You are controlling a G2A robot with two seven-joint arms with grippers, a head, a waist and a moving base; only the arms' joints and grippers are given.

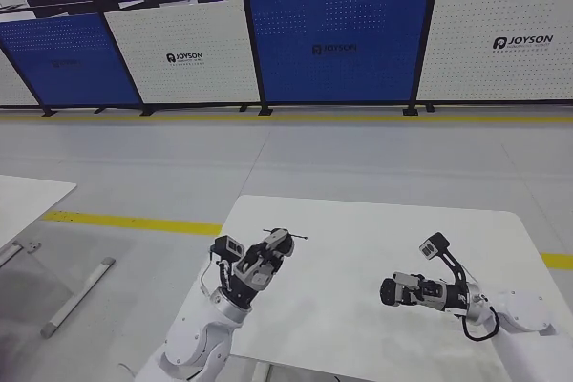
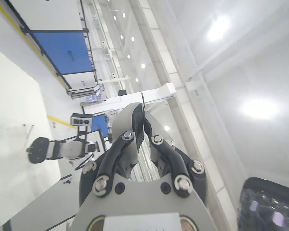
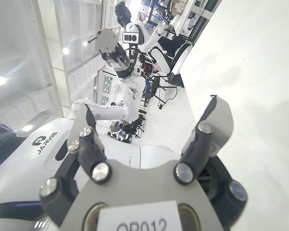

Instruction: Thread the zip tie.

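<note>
Blue and white pegboard panels [image 1: 334,48] stand at twelve o'clock, beyond the white rounded table [image 1: 363,229]. My right gripper [image 3: 150,105] is near the table's middle, fingers spread wide. At ten o'clock my left gripper [image 2: 143,116] pinches the thin black zip tie [image 2: 142,98].
</note>
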